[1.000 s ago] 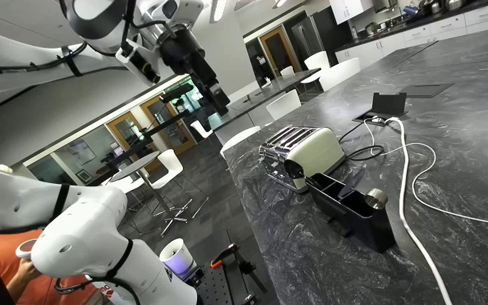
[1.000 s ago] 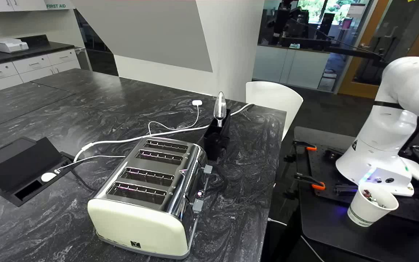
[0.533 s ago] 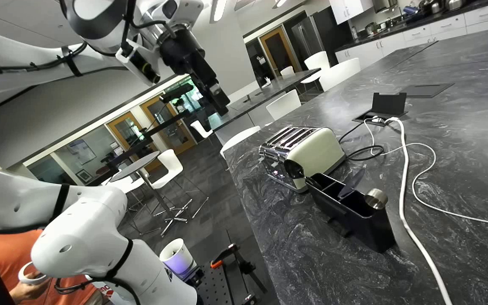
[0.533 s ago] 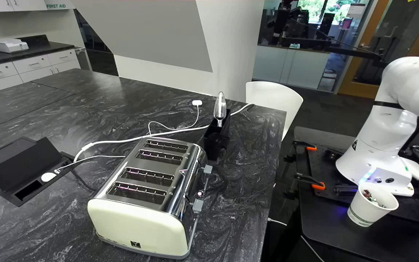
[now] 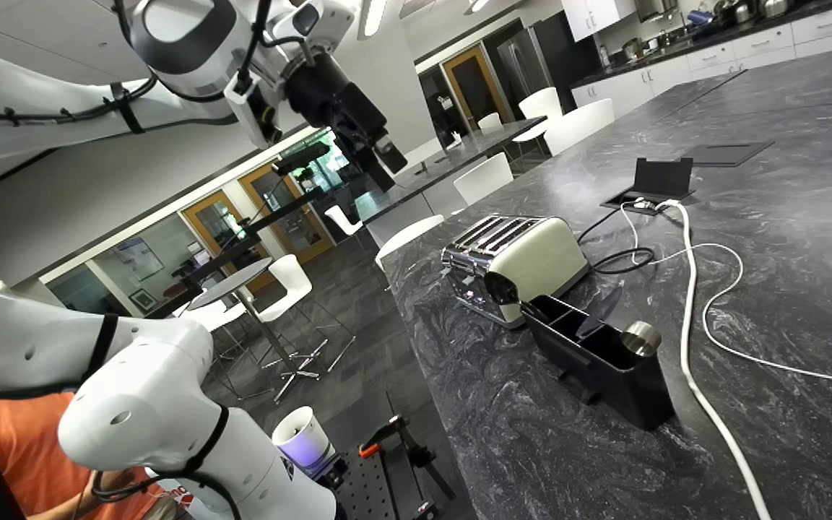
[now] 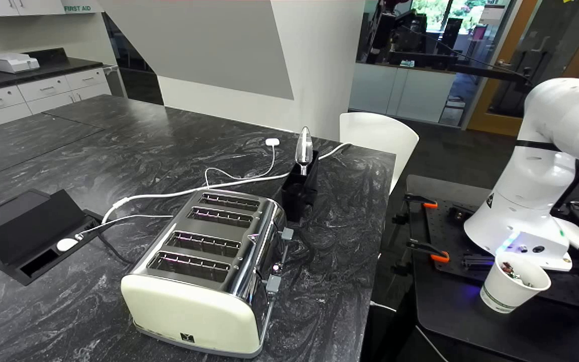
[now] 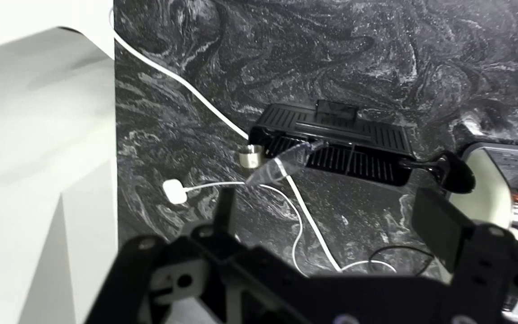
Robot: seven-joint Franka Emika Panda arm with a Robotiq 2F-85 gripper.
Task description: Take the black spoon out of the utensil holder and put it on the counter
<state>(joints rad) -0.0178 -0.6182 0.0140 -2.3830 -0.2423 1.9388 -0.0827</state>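
The black spoon stands in the end compartment of the black box-shaped utensil holder, its bowl up and leaning out towards the toaster. In the wrist view the spoon and the holder show from above. The holder also shows in an exterior view, where the spoon is hard to make out against it. The holder stands on the dark veined counter. My gripper is high up, off the counter's edge. In the wrist view my gripper is open, with nothing between its fingers.
A cream and chrome toaster stands beside the holder's spoon end. A clear utensil and a metal utensil stick out of the holder. White cables run past it to an open outlet flap. A white chair stands behind.
The arm and gripper have moved a little to the right in an exterior view, and the hand has turned so that both fingers show apart. The spoon, holder and toaster have not moved.
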